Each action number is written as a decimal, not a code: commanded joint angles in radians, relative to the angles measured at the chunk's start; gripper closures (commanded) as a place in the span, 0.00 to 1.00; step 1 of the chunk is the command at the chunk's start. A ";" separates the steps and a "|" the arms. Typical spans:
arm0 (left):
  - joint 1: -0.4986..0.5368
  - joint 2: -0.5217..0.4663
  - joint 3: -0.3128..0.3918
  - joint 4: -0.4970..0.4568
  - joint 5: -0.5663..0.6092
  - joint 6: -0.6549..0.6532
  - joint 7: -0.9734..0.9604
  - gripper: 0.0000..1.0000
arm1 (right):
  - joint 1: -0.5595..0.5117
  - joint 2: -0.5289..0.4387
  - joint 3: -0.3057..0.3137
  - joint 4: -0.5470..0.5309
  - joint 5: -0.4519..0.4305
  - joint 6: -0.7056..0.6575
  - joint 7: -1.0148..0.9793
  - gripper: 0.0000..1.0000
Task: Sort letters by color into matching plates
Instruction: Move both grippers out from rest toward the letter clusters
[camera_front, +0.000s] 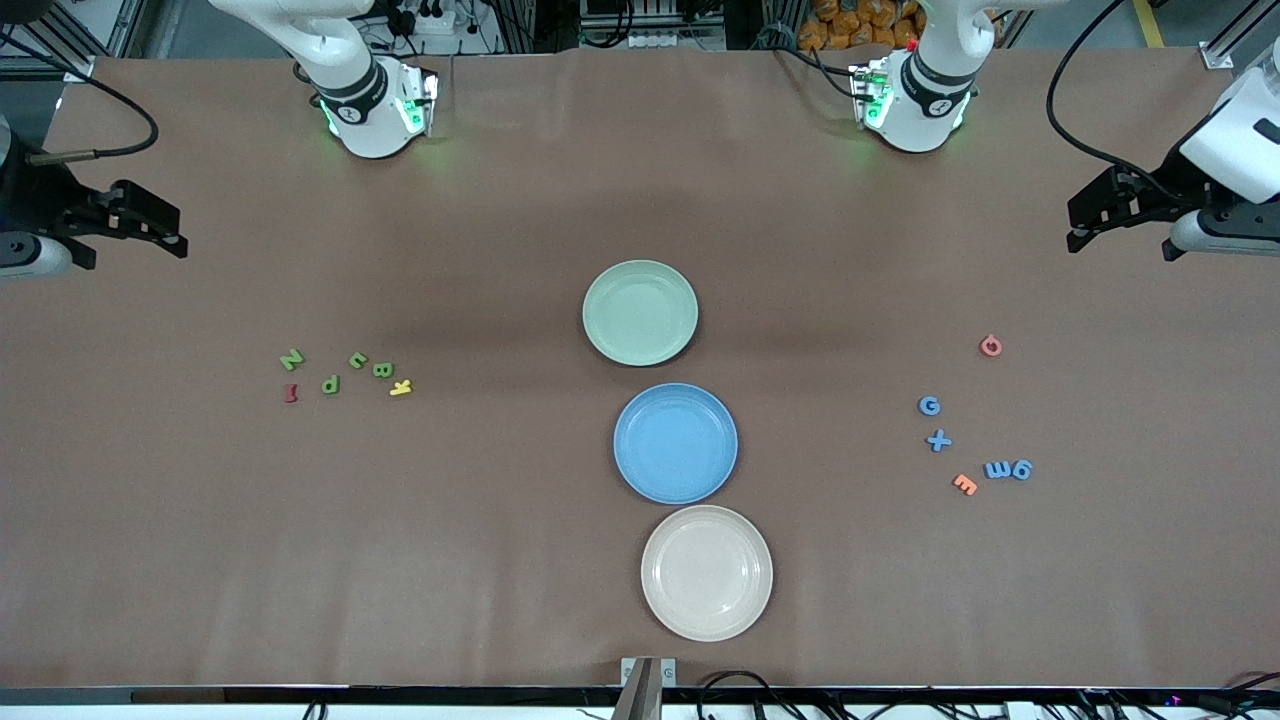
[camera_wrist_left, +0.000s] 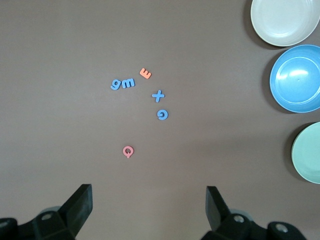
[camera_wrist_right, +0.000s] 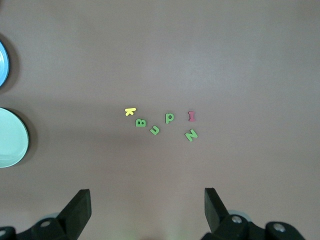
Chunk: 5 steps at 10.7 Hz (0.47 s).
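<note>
Both hands are wide apart and hold nothing: the left hand (camera_front: 1075, 228) waits up over the left arm's end of the counter (camera_front: 500, 560), and the right hand (camera_front: 180, 232) over the right arm's end. 4 green letters (camera_front: 335, 371) lie toward the right arm's end and 4 blue letters (camera_front: 965, 440) toward the left arm's end. In the middle sit the green plate (camera_front: 640, 313), then the blue plate (camera_front: 675, 443) nearer the front camera, both with no letters in them.

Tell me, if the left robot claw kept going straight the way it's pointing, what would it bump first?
Probably the small pink foam letter Q: it lies nearest ahead of the open left gripper. Depth is unclear, so the gripper might pass above it.
</note>
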 joint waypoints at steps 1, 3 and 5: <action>0.008 0.000 -0.002 0.006 -0.020 -0.007 -0.004 0.00 | 0.006 0.013 -0.006 0.020 -0.013 -0.002 -0.010 0.00; 0.008 0.005 -0.002 0.008 -0.014 -0.007 0.003 0.00 | 0.006 0.013 -0.006 0.005 -0.013 -0.002 -0.001 0.00; 0.008 0.017 -0.001 0.006 -0.008 -0.007 0.005 0.00 | 0.001 0.012 -0.009 -0.070 -0.013 0.024 0.003 0.00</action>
